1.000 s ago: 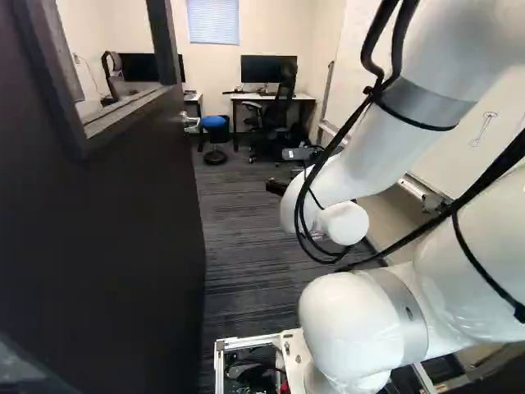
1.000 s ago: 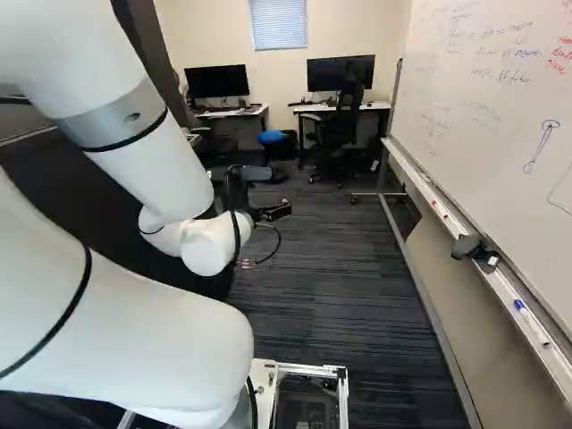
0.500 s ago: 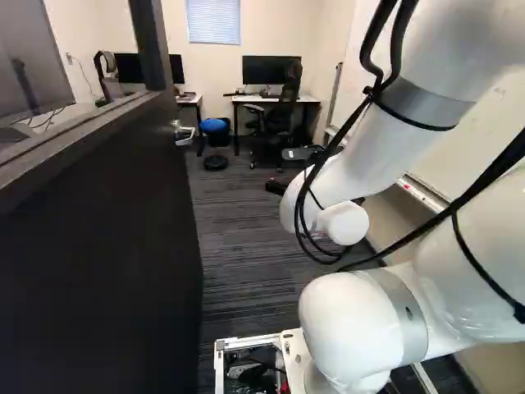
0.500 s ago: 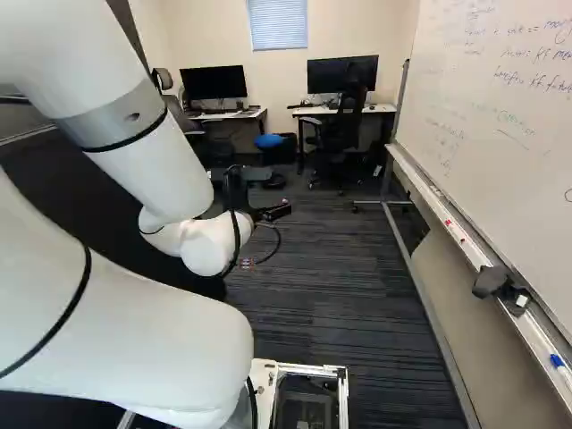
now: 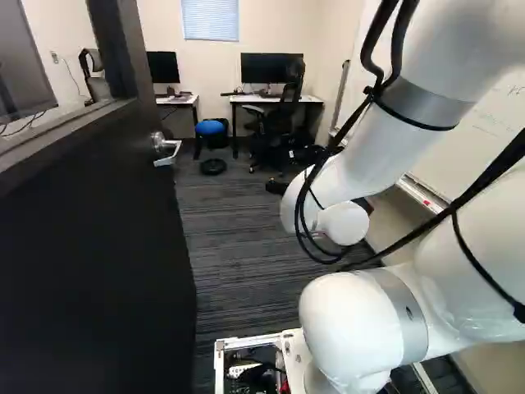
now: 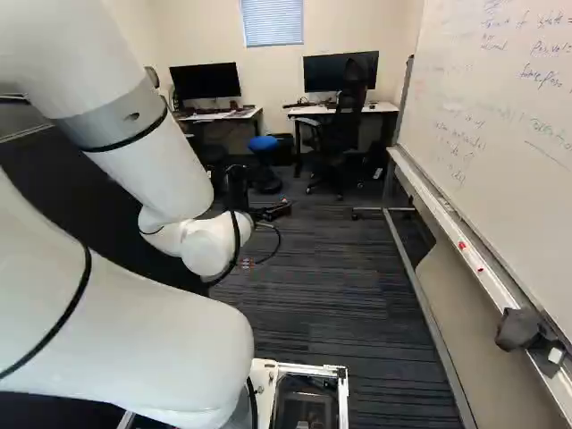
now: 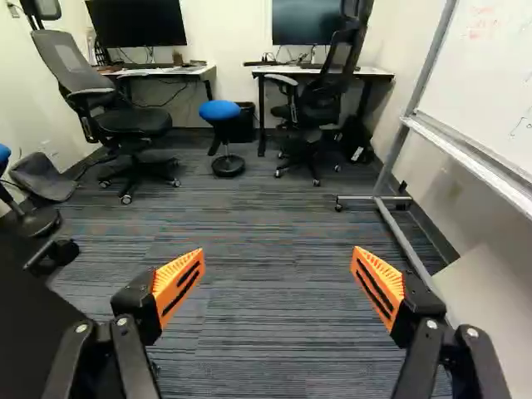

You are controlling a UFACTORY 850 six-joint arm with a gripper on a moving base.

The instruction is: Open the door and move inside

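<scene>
- Door at the left of the left base view, standing open beside the way ahead; its near side and foot run out of that view.
- Handle near the door's far edge, plain in the left base view; in the right base view the arm covers it.
- Whiteboard cut off at the right of the right base view, mostly behind the arm in the left one.
- Surface with a monitor, both partly hidden by an office chair.
- Dark shape beside one finger in the wrist view, too cut off to identify.
- Fingers small and hard to make out in the right base view; in the wrist view they stand wide apart, orange pads facing, gripping nothing, carpet visible beyond the gap.
</scene>
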